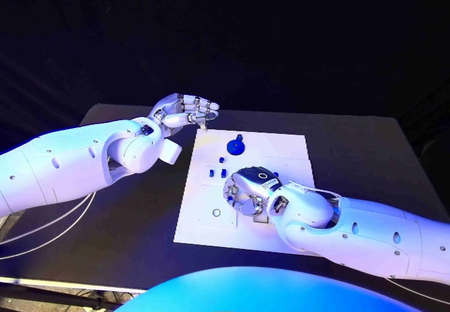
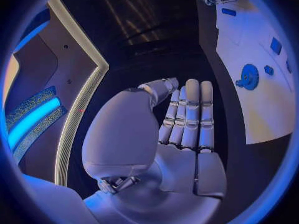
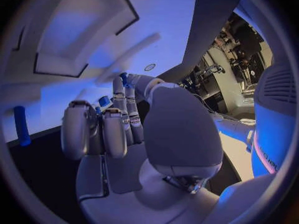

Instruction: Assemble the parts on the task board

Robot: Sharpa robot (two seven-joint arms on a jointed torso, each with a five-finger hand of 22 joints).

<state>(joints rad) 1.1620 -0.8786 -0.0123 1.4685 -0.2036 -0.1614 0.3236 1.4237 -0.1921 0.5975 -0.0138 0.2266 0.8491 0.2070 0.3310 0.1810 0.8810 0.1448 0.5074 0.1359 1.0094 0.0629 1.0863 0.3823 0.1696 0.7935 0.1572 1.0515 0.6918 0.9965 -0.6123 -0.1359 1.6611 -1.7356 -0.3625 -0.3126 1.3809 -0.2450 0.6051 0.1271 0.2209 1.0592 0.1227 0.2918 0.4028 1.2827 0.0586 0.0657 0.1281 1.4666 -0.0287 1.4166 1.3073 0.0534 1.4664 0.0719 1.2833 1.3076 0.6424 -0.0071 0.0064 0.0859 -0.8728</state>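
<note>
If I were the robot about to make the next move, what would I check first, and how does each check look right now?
1. Board lies flat on the table: ok.
2. Blue gear sits on the board, uncovered: ok.
3. Right hand is over the board's middle: ok.
4. Right hand holds a blue part at its fingers: cannot tell whether gripped.
5. Left hand is off the board, at its far corner: ok.
6. Left hand holds nothing, fingers bent together: ok.
</note>
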